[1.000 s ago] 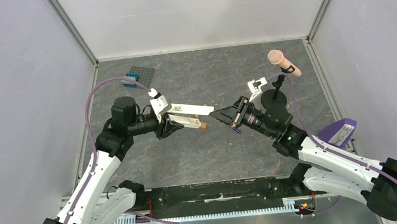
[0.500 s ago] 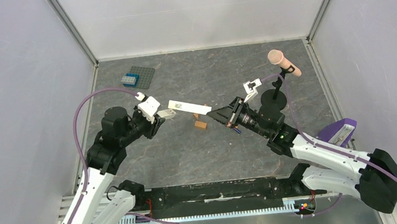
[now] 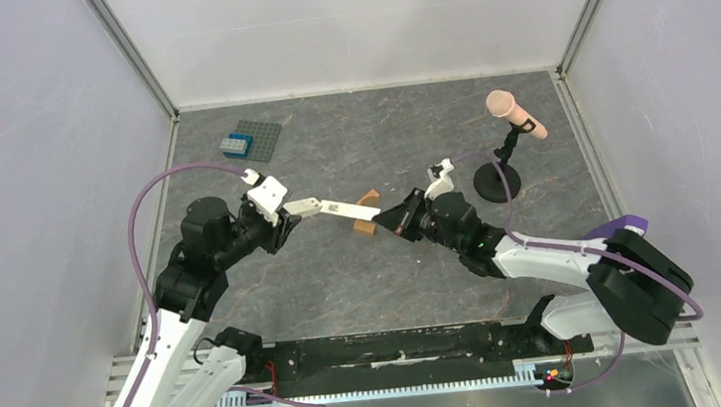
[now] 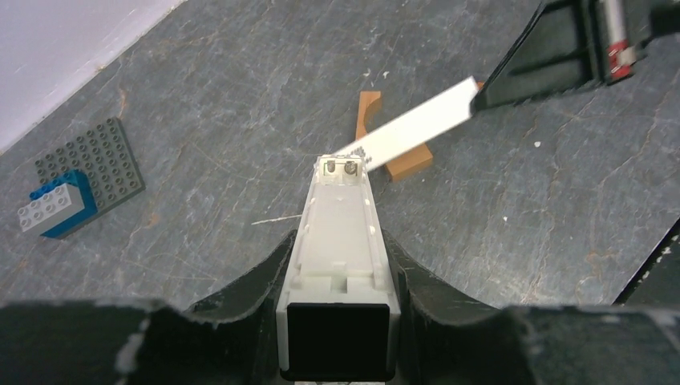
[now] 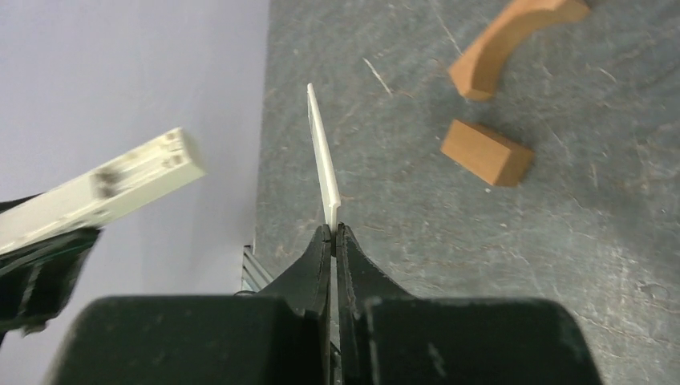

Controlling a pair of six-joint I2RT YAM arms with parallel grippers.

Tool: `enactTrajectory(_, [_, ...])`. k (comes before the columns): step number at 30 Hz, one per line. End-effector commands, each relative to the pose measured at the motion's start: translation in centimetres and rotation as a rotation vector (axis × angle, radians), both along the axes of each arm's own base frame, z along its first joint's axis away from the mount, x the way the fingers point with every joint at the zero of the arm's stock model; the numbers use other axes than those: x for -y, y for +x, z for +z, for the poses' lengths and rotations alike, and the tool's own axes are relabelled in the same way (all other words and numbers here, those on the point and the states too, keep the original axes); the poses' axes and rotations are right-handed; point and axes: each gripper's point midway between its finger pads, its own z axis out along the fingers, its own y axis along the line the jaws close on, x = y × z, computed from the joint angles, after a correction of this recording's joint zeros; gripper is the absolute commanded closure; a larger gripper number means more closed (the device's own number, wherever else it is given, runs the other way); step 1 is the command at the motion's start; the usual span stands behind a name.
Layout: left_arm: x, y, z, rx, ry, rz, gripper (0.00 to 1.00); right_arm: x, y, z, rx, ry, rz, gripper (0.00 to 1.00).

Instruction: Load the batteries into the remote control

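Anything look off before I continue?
Yes: the remote control in the left gripper has its battery recess open and seemingly empty, while the right gripper pinches a thin white strip, probably the cover, aimed toward it.

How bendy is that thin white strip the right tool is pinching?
Probably quite light: the thin white strip looks wafer-thin edge-on. It seems fairly stiff, since it sticks straight out of the right tool without drooping. Being so thin, it might flex or snap if pushed sideways.
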Motion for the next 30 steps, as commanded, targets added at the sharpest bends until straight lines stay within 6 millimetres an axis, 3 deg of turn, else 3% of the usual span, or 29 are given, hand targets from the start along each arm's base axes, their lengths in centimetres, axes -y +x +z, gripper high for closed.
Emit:
enactTrajectory(1, [1.4,-0.1,2.0,0.04,-0.108,-0.036,0.98,-0.5,0.8,-1.4,-0.063,0.035,-0.056,1.0])
enactTrajectory(6, [2.0,-0.3,1.6,0.018,-0.147,-0.053,0.98,-1.2,0.9,-3.9,-0.138,0.008,-0.06,1.0])
enactTrajectory(13, [2.3,-0.4,1.1,0.006,-0.16,-0.063,0.98,-0.9,2.1,-5.9,-0.136,-0.047,-0.11,0.95])
enactTrajectory(16, [2.3,-0.4,1.0,0.003,-0.159,-0.064,0.98,-0.8,2.1,-6.5,-0.144,-0.059,-0.109,0.84])
enactTrajectory(19, [2.4,-0.4,0.9,0.001,-0.158,-0.069,0.98,-0.4,1.9,-6.8,-0.146,-0.066,-0.118,0.66])
enactTrajectory(24, [2.5,-0.6,1.0,0.0,-0.162,-0.08,0.98,0.4,1.2,-5.6,-0.121,-0.061,-0.115,0.39])
enactTrajectory(30, [3.0,-1.3,1.3,-0.003,-0.176,-0.118,0.98,1.4,-0.6,-3.2,-0.064,-0.061,-0.056,0.26])
